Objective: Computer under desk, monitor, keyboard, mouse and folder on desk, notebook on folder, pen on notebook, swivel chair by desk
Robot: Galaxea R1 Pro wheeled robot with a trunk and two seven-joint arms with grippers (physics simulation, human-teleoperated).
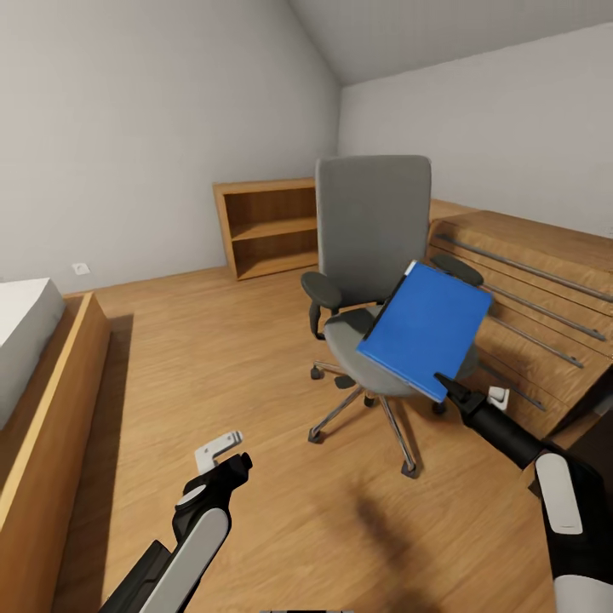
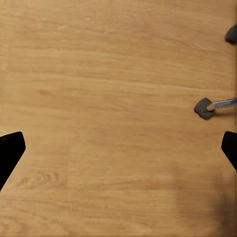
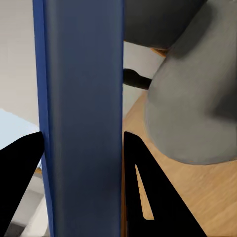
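Our right gripper (image 1: 444,385) clamps the blue folder (image 1: 426,329), tilted above the swivel chair (image 1: 372,255); our left gripper (image 2: 118,148) hangs spread over bare floor (image 2: 98,98).

Showing pale grey walls (image 1: 128,128) w/ sloped ceiling (image 1: 443,34) at top. Wood plank floor (image 1: 221,358) filling centre. Open wooden bookshelf (image 1: 268,226) sitting against far wall, mid-frame. Bed frame (image 1: 51,409) running along left edge; wooden chest of drawers at right.
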